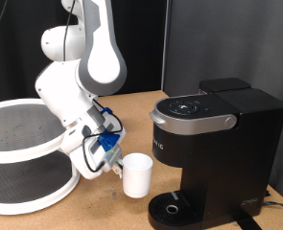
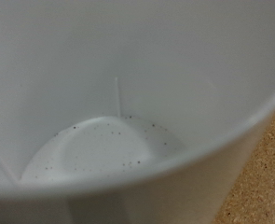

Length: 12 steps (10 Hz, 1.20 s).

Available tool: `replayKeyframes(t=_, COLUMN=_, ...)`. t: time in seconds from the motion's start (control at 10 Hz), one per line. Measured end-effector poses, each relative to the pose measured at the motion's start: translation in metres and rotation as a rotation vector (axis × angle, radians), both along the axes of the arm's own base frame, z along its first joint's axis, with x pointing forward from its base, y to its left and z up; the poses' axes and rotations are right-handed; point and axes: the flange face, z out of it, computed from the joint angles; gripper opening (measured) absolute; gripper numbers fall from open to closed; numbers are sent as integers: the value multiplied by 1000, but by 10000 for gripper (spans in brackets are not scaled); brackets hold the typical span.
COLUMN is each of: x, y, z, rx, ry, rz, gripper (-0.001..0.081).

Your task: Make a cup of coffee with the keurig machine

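On the cork-brown tabletop (image 1: 131,107), I am working as one white robot arm (image 1: 93,53), bending down toward the single white cup (image 1: 136,175). My gripper (image 1: 110,163) is sitting low at the cup's side, toward the exterior view's left, close against its rim. Blue fittings and cables are sitting on my wrist, and my fingers are closed on the cup's rim, holding it. The cup is being held upright just beside the one black keurig machine (image 1: 213,144), near its drip base but not on it. The machine's bottom edge is running out of frame. One round white mesh stand (image 1: 26,153) is being cut off at the exterior view's left. My wrist camera is showing the cup's inside (image 2: 109,149), blurred, with dark specks dotting the bottom, its rim and some of the tabletop; my fingers are not showing there.
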Motion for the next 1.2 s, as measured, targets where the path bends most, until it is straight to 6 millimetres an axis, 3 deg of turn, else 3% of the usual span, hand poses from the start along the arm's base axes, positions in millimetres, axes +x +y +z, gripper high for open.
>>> replayKeyframes(t=1.2, x=47, y=60, z=-30, rx=40, ry=-41, rz=14, gripper=67)
